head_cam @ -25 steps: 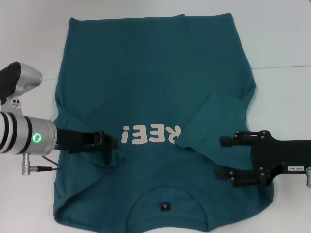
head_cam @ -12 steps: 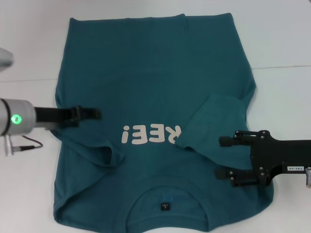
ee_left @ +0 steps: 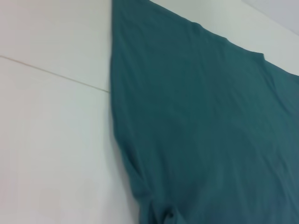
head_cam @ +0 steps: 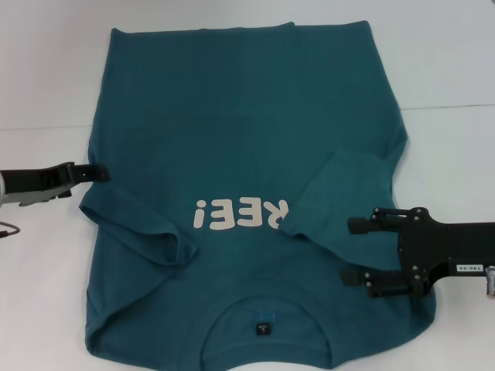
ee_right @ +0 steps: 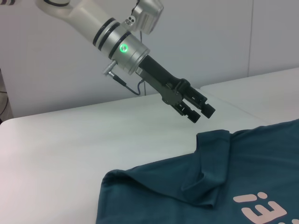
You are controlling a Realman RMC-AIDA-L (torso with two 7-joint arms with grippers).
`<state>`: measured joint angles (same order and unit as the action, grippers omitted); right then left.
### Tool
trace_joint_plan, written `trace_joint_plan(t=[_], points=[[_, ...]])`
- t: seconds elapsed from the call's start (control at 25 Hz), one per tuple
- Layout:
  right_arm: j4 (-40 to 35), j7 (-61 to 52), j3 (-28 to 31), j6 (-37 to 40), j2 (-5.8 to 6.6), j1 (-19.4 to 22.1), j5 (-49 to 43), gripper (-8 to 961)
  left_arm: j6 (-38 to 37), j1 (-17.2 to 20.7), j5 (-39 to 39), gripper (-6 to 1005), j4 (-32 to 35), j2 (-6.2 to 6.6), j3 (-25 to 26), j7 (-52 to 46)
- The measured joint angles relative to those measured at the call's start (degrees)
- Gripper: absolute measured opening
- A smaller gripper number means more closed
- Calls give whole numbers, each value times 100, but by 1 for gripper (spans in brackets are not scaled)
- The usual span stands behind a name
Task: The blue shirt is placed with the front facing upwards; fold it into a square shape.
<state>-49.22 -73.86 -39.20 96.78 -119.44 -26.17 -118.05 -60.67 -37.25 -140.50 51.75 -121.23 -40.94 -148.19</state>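
Observation:
The blue shirt lies flat on the white table with its collar and black tag toward me and the cream letters facing up. Both sleeves are folded inward: the left sleeve and the right sleeve. My left gripper hovers at the shirt's left edge, open and empty; the right wrist view shows it above the table beside the folded sleeve. My right gripper stands open over the shirt's right side, near the folded right sleeve, holding nothing. The left wrist view shows shirt cloth and the white table beside it.
The white table surrounds the shirt, with a thin seam running across it. A pale wall stands behind the table in the right wrist view.
My left gripper let go of the left sleeve and drew back leftward off the shirt to its edge. The sleeve stays folded inward. The right arm has not moved.

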Motion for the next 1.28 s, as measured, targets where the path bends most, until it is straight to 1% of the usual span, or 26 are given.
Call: trace_joint_plan(t=[0.16, 0.32, 0.64, 0.84, 1.08, 1.28], points=[[0, -18, -8, 16, 0, -19, -6, 855, 12, 15, -40, 823, -38, 20, 101, 29], [-15, -20, -168, 29, 4, -26, -8, 855, 61, -28, -91, 821, -187, 66, 130, 30], [-44, -23, -221, 34, 9, -24, -8, 855, 443, -236, -170, 818, -603, 101, 131, -12], [-42, -23, -220, 28, 9, -22, -8, 855, 495, -311, -186, 816, -776, 142, 118, -1], [-15, -23, -219, 3, 9, -3, -8, 855, 729, -323, -210, 810, -989, 144, 2, 94], [-11, -28, -201, -2, 8, -2, -8, 854, 894, -340, -215, 805, -1130, 118, -121, 125]])
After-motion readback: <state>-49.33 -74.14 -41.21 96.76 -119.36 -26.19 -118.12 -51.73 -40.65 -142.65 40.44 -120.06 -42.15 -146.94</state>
